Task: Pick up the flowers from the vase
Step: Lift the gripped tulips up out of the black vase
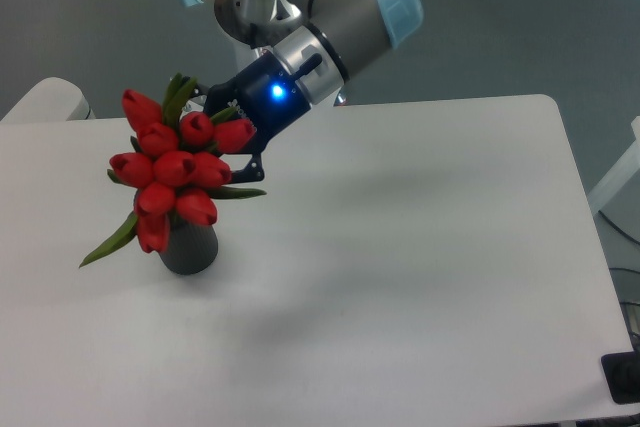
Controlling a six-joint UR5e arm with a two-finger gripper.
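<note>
The flowers (pixel 177 169) are a tight bunch of glossy red tulip buds with green leaves, tilted toward the camera over the left of the table. My gripper (pixel 226 145) is shut on the bunch just behind the buds, its fingers mostly hidden by them. Directly below stands the vase (pixel 188 248), a matte black cylinder, with only its lower part showing beneath the buds. The stems are hidden, so I cannot tell whether their ends are still inside the vase mouth.
The white table (pixel 400 247) runs to a rounded far right corner and a front edge at the bottom. A second pale tabletop corner (pixel 45 99) sits at the far left. The arm's grey and blue links (pixel 340 7) hang over the table's back edge.
</note>
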